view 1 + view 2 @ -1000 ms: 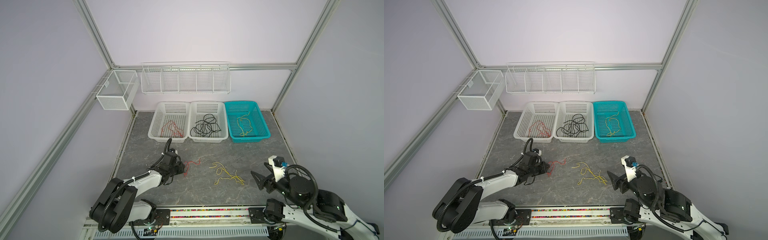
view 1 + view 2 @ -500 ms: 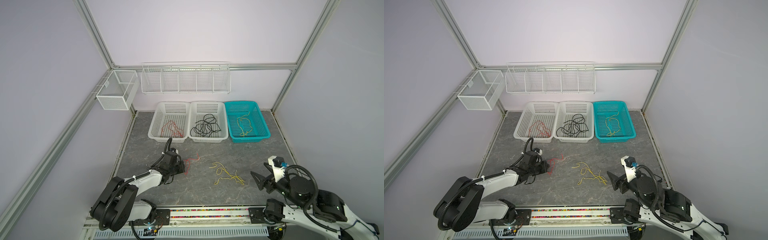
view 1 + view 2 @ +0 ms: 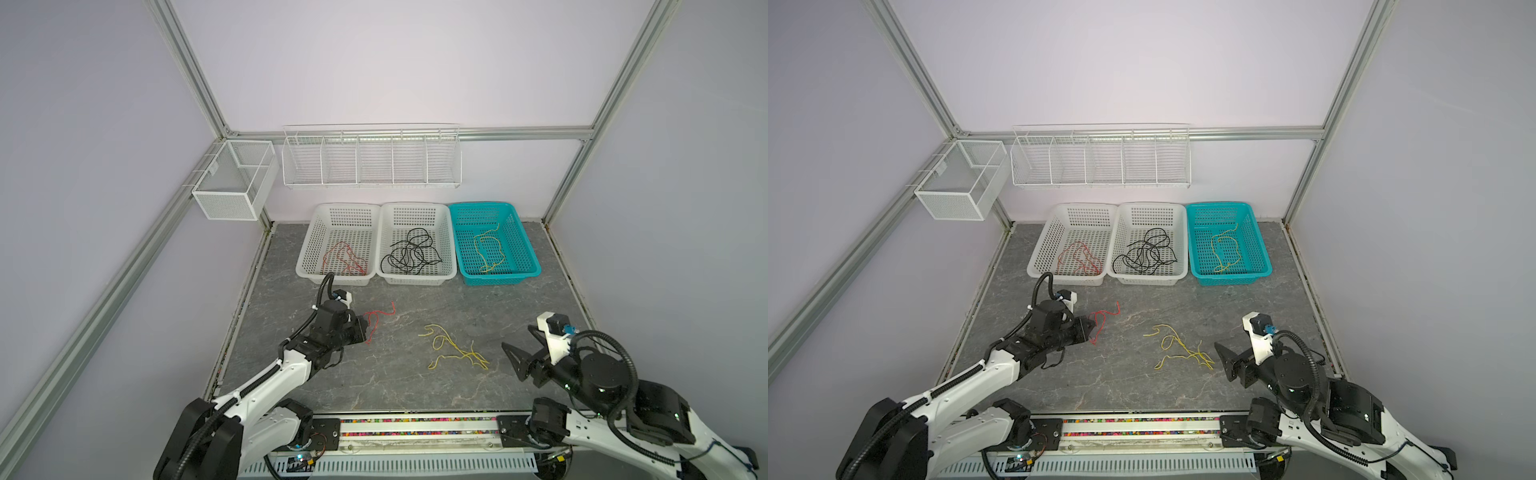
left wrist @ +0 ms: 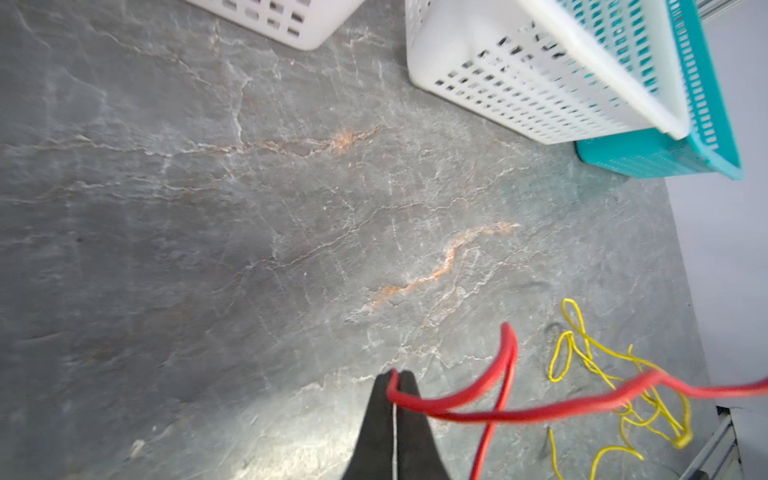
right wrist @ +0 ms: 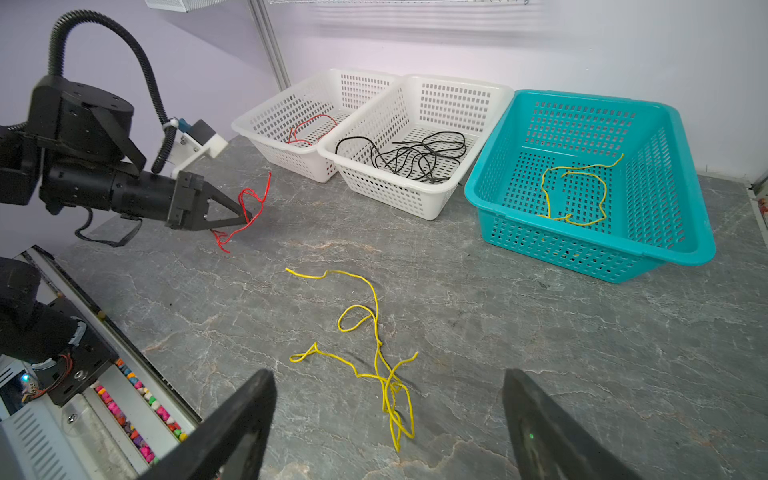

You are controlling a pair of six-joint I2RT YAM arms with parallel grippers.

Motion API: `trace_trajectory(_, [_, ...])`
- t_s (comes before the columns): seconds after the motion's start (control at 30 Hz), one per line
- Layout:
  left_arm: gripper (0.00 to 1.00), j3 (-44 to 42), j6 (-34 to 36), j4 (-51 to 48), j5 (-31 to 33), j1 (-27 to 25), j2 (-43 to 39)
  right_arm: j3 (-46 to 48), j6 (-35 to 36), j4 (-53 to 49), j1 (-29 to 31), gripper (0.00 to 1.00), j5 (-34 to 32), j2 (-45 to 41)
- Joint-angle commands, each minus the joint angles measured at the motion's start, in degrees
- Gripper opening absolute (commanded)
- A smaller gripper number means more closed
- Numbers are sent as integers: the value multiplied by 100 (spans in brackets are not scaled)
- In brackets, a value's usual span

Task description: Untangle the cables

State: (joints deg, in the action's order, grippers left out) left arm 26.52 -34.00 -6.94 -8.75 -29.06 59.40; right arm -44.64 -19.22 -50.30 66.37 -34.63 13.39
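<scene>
Left wrist: gripper pinches thin, looping red cable.

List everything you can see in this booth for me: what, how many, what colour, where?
loose red cable: one, red, front left of the table, pinched by the left end effector
loose yellow cables: tangle, count unclear, yellow, front middle of table
binned red cables: count unclear, red, left white basket
black cables: several, black, middle white basket
binned yellow cable: apparently one, yellow, teal basket
white baskets: two, white, back of table
teal basket: one, teal, right of them
wire rack: one, white, back wall
mesh box: one, white, left rail
table: one, grey
left end effector: one, black, shut on the loose red cable
right end effector: one, black, open, front right, empty
</scene>
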Motion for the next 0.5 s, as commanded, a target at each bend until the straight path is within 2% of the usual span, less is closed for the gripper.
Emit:
trace_trajectory(0.0, [0, 550, 65, -577, 240, -23, -264, 79, 101, 161, -23, 88, -15, -38])
trace_trajectory(0.13, [0, 1267, 429, -1091, 541, 82, -237, 65, 94, 137, -21, 88, -26, 6])
trace_trajectory(0.2, [0, 1655, 538, -1253, 348, 323, -17, 62, 94, 135, -31, 88, -26, 22])
trace_trajectory(0.33, [0, 2360, 570, -1248, -115, 899, 556, 57, 94, 132, -30, 88, -26, 26])
trace_trajectory(0.47, [0, 3443, 910, -1576, 77, 1062, 1403, 61, 94, 126, -30, 88, -34, 32])
